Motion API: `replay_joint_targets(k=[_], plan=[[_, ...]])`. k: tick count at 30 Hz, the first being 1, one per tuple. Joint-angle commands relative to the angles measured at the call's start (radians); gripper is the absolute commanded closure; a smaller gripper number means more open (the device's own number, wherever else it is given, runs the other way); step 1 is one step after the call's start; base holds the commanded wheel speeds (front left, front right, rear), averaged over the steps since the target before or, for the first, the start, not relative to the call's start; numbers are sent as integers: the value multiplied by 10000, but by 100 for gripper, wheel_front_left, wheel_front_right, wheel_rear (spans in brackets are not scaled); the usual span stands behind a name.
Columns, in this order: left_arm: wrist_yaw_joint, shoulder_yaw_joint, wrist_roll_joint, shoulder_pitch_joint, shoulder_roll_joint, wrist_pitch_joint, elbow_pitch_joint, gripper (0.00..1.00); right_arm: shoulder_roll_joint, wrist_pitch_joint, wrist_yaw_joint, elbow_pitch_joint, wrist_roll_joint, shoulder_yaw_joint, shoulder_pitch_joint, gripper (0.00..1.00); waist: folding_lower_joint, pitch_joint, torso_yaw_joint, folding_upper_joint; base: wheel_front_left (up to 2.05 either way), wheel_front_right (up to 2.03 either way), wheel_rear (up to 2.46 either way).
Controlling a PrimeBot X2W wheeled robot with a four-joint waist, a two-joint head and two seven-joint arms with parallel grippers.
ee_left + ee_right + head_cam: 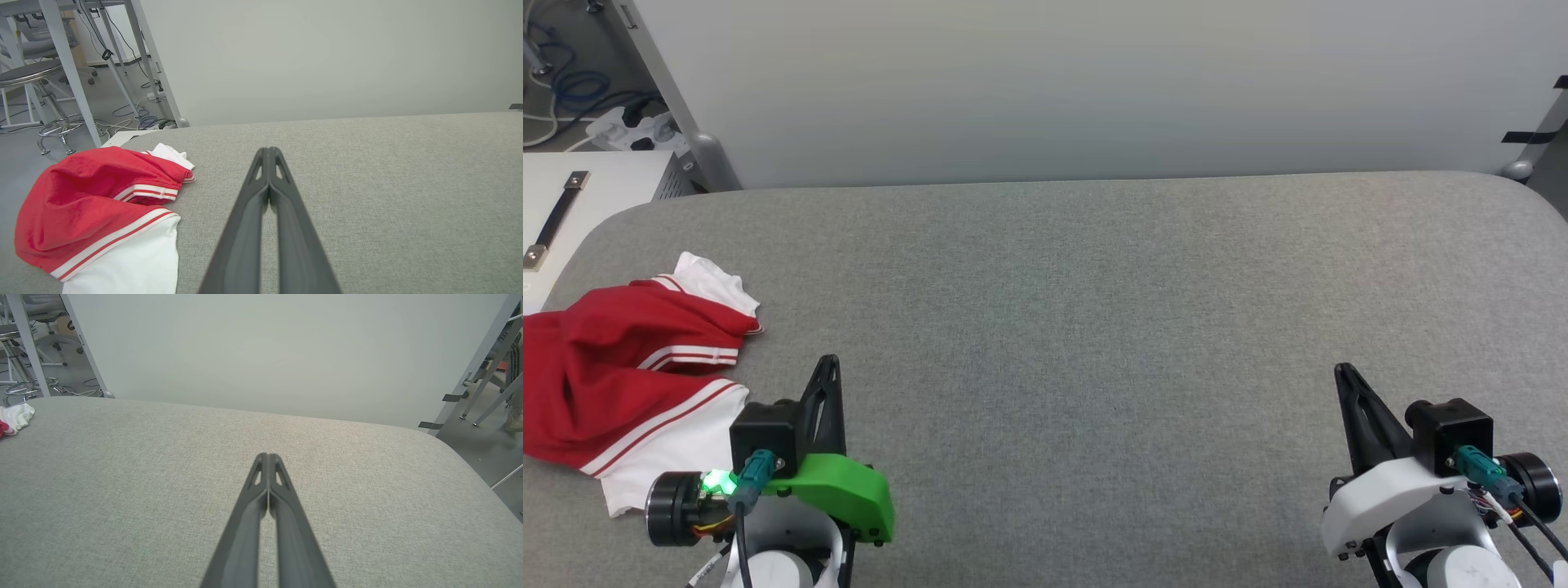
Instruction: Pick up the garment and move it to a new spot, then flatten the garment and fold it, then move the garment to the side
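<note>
Both claws pressed together, holding nothing, with the shirt off to the left.
The left gripper (pixel 829 363), its long dark fingers shut tip to tip, sits just right of the crumpled red thin-fabric T-shirt with white sleeves and striped trim (pixel 613 367) on the grey fabric-covered table (pixel 1094 310). The right gripper (pixel 1342 371), likewise closed, is well apart from it. The picture edge cuts the shirt's left side, and its front is lost in folds.

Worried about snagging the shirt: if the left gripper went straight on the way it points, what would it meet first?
Probably the bare grey table, or the pale wall beyond; depth is unclear. The left gripper, shut, points past the shirt, which lies to its left.
</note>
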Motion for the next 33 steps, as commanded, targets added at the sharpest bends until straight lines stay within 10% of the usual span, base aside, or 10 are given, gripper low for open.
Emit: replay_joint_targets(k=[1,15,16,33], plan=[[41,-9,97,160,-57,-9,-16,100,3,26,-15,-41,-55,12,70,100,0,0,0,0,0,0,0],[41,-9,97,160,-57,-9,-16,100,3,26,-15,-41,-55,12,70,100,0,0,0,0,0,0,0],[0,-2,-1,0,0,-3,0,0,0,-1,0,0,1,4,0,0,0,0,0,0,0,0,0],[-30,-58,-284,14,-3,-288,167,0,0,-283,-2,144,163,-103,-41,0,0,17,-4,0,0,0,0]])
